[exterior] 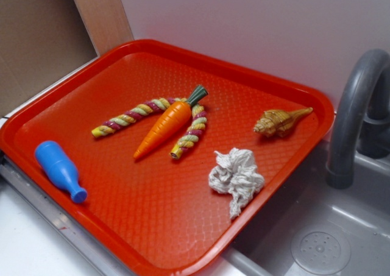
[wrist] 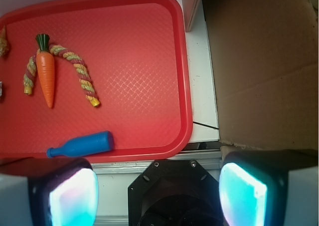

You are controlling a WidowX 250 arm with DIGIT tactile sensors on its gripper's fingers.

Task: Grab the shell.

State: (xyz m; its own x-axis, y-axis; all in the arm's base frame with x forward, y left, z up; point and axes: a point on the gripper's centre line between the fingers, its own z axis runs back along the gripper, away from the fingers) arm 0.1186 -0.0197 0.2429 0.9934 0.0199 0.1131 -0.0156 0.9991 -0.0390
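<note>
Pincer (wrist: pixel 158 193) wide, empty, off the tray (exterior: pixel 61 114). Shell (exterior: pixel 279 122) looks rigid, light, ribbed; I'd pinch its fat body, not the tail.

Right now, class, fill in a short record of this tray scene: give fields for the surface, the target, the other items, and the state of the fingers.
surface: red tray, beside a grey sink
target: shell, lying free near the tray's edge by the faucet, untouched
centre: carrot lying over a twisted rope
near shell: white rag
far side: blue bottle, on its side
gripper: fingers spread wide, empty, off the tray's edge and away from the shell
</note>
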